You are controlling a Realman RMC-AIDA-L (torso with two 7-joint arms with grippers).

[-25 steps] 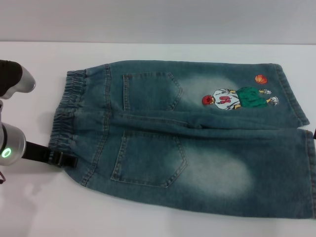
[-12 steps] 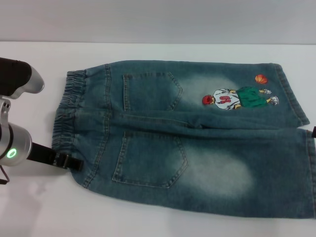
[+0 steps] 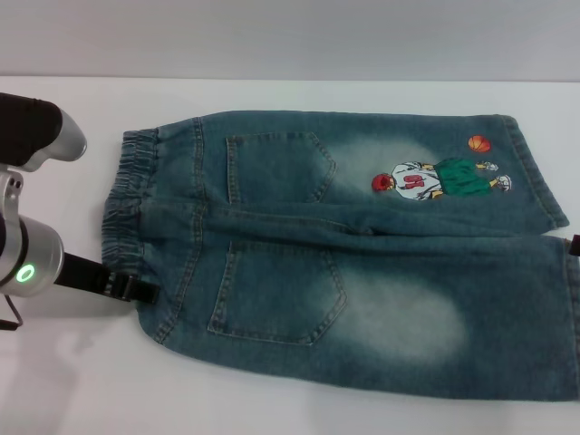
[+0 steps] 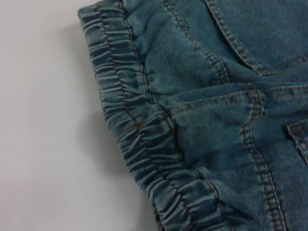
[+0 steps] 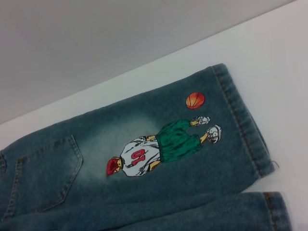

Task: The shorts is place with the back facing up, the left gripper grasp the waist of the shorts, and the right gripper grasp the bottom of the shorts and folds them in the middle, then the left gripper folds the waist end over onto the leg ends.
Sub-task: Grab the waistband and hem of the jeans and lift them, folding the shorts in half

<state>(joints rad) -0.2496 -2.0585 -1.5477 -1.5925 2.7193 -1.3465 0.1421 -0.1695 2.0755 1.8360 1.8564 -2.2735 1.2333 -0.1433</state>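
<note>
Shorts (image 3: 344,254) are lying flat on the white table (image 3: 272,399), back side up, both patch pockets showing, the waist of the shorts (image 3: 127,208) toward the robot's left and the bottom of the shorts (image 3: 553,227) toward its right. Since a second ago the left gripper (image 3: 136,290) has been sliding in along the table toward the near corner of the waistband, and its black tip is now touching that corner; whether its fingers are apart or together I cannot tell. Faded denim is showing pale patches on each leg, and the far leg is carrying a basketball-player print (image 3: 439,178) with an orange ball (image 3: 478,143) just beside the hem. Only a dark sliver of the right gripper (image 3: 575,245) is peeking in beside the leg hems
</note>
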